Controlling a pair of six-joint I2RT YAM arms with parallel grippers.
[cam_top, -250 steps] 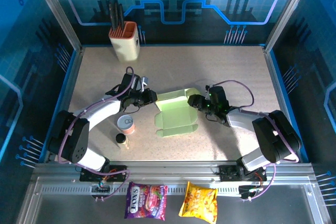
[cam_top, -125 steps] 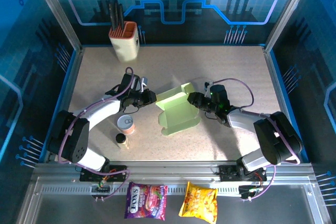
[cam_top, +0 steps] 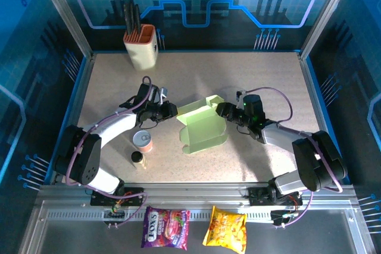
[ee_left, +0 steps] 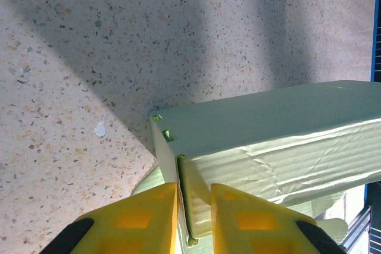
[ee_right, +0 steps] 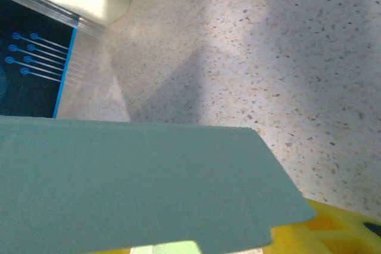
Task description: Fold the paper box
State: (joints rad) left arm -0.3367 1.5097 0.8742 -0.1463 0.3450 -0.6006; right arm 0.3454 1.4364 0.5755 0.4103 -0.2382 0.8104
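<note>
Left claw pinches a wall edge of the paper box, which sits half-formed mid-frame on the counter in the overhead view. Right claw meets its upper right flap; I cannot tell whether it grips. Pushing that flap against my pinch could buckle the thin card or pull it free. Left wrist view shows wrinkles in the wall that overhead misses.

The speckled beige desk carries a pale green paper box near its middle, its walls partly raised. To its left stand a small can and a dark-capped jar. A beige utensil holder stands far back on the left.
</note>
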